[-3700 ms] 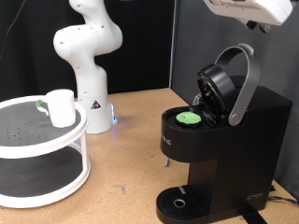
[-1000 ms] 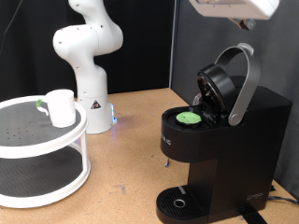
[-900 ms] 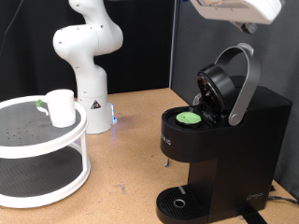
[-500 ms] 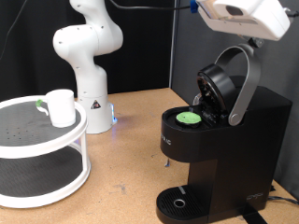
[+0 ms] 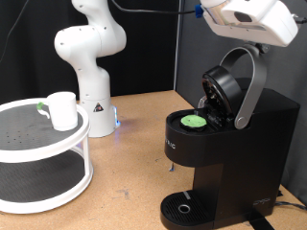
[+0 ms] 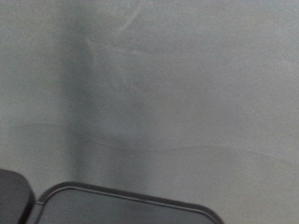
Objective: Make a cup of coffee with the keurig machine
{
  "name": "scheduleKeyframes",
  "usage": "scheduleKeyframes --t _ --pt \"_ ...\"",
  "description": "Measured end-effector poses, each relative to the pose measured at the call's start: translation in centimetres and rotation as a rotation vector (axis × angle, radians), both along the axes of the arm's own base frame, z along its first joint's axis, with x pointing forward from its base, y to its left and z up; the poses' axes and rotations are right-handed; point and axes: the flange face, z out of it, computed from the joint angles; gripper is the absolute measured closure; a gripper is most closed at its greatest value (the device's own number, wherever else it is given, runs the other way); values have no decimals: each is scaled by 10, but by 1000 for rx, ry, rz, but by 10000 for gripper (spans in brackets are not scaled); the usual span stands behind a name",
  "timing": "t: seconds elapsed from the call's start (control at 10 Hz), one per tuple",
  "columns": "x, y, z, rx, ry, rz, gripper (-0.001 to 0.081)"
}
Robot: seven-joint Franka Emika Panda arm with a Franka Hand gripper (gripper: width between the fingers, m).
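Observation:
The keurig machine (image 5: 235, 144) stands at the exterior view's right with its lid raised. Its silver-grey lid handle (image 5: 251, 84) arches upward. A dark pod with a green top (image 5: 195, 122) sits in the open brew holder. My gripper (image 5: 249, 31) hangs at the top right, just above the lid handle; its fingers do not show clearly. The wrist view shows a grey wall and a dark, rounded edge (image 6: 121, 198). The white cup (image 5: 63, 110) stands on the top tier of a white round stand (image 5: 38, 149) at the left, far from the gripper.
The white robot arm base (image 5: 88, 57) stands at the back, between the stand and the machine. The round drip tray (image 5: 182, 208) sits at the machine's foot. The brown tabletop (image 5: 129, 153) lies between stand and machine.
My gripper has come down from the top edge of the exterior view toward the raised lid handle. The cup, the pod and the machine have not moved.

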Motion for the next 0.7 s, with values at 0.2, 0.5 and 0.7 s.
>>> scheduleKeyframes --t 0.2,0.5,0.7 --pt "-5 -9 -1 -13 18 16 805" --pt "-6 -28 0 -33 36 -31 805" --pt "-4 -42 1 -45 43 -63 805"
